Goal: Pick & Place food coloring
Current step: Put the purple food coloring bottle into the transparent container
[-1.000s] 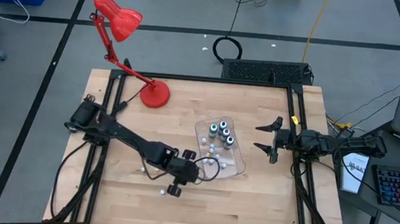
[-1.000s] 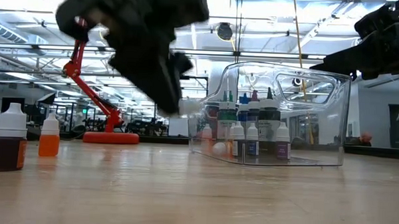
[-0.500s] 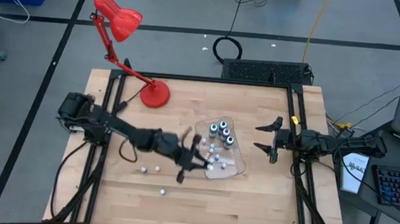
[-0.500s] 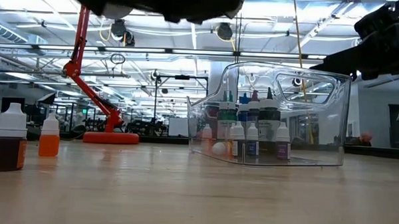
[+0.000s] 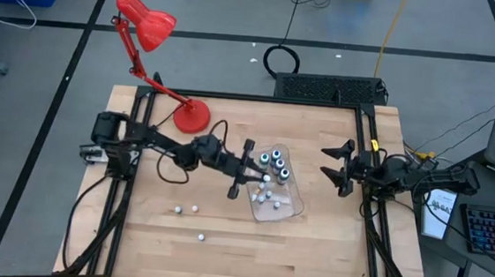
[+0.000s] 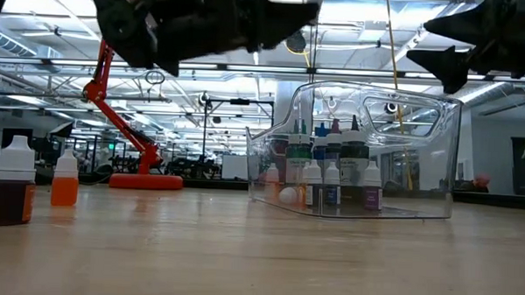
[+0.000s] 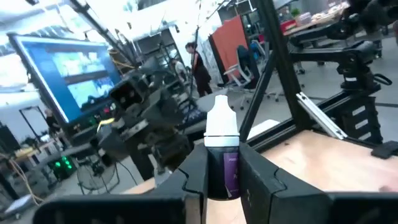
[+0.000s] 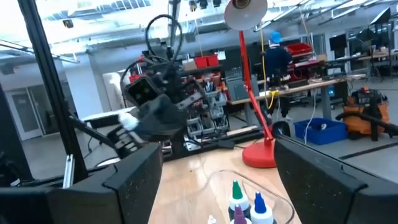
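My left gripper (image 5: pixel 254 167) hangs above the table at the left rim of the clear tray (image 5: pixel 288 204), shut on a tiny food coloring bottle (image 7: pixel 222 165) with a white cap (image 7: pixel 221 121) and a dark purple body. Several small bottles (image 5: pixel 276 166) stand upright on the tray's floor, also in the low view as tray bottles (image 6: pixel 332 172). Three tiny loose bottles (image 5: pixel 194 209) lie on the wood near the table's middle. My right gripper (image 5: pixel 332 167) waits open to the right of the tray, fingers pointing at it. My left gripper pinches the bottle's dark body (image 7: pixel 225 177) between its two fingers (image 7: pixel 196 171), one on each side. The white cap sticks out past the fingertips. The fingers reach roughly level, from the table's left. The bottle is lifted clear of the table.
A red desk lamp (image 5: pixel 192 115) stands on the far left of the table, its arm leaning out over the far edge. In the low view a brown bottle (image 6: pixel 11 191) and an orange one (image 6: pixel 64 189) stand at the left. Bare wood lies along the near edge.
My left gripper has risen from the table's near middle and swung toward the far right, ending at the tray's left rim with its fingers pointing right. The loose bottles and the tray have stayed where they were. My right gripper has turned a little in place.
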